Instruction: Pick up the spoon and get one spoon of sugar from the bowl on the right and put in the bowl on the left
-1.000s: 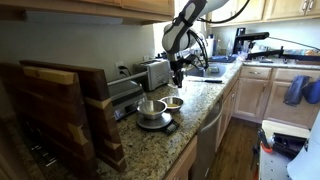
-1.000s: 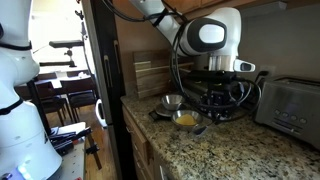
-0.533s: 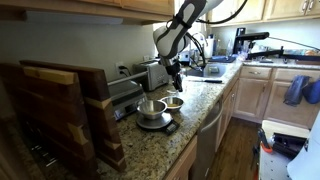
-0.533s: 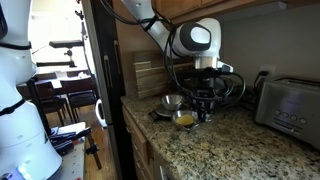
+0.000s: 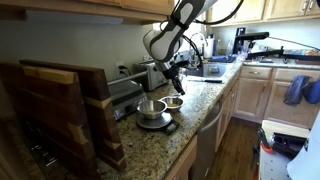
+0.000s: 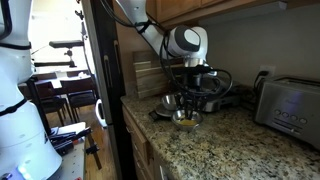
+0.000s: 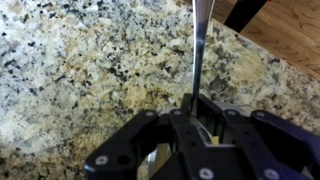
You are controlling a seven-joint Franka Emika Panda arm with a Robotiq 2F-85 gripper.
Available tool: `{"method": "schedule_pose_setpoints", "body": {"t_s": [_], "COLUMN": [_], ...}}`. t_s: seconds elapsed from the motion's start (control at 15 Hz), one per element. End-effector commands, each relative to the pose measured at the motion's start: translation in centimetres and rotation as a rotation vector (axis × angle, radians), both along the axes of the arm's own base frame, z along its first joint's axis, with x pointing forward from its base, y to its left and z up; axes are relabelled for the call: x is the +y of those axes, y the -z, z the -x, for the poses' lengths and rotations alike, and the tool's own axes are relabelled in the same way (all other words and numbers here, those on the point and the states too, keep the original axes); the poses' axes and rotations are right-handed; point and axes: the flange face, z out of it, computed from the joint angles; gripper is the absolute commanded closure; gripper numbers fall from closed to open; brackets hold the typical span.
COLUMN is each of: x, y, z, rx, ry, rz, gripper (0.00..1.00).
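My gripper (image 7: pixel 196 110) is shut on the spoon (image 7: pixel 200 40), whose thin metal handle runs from the jaws to the top edge of the wrist view. In both exterior views the gripper (image 5: pixel 169 80) (image 6: pixel 190 96) hangs just above the two steel bowls on the granite counter. The small bowl (image 5: pixel 174 102) (image 6: pixel 186 119) holds yellow sugar. The other bowl (image 5: pixel 150 108) (image 6: pixel 172 101) stands beside it on a flat dark base. The spoon's scoop end is too small to make out in the exterior views.
A toaster (image 5: pixel 153 72) (image 6: pixel 290 104) stands at the back of the counter (image 7: pixel 80 70). Wooden cutting boards (image 5: pixel 60 110) lean near the bowls. The counter's front edge (image 5: pixel 205 125) drops to a wooden floor (image 7: pixel 285 30). A sink area (image 5: pixel 208 70) lies further along.
The arm has swung sideways along the counter, carrying the held spoon from beside the bowls to above them. The grip has not changed.
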Motion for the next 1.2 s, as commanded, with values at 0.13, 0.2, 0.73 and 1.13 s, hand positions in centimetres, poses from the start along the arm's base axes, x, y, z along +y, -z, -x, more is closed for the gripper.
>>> {"method": "schedule_pose_setpoints", "body": {"t_s": [0.13,0.2,0.73,1.13], "x": [2.3,2.4,2.1,3.3], "y": [-1.7,-1.8,-0.6,-1.3], "z": [2.5,2.6,1.0,0.5], "rx": [0.106,0.117,0.104,0.114], "ry": [-0.113,-0.119,-0.098,-0.187], "rz": [0.002,-0.006,-0.019,0.039], "gripper": [0.93,0.93,0.89,0.93]}}
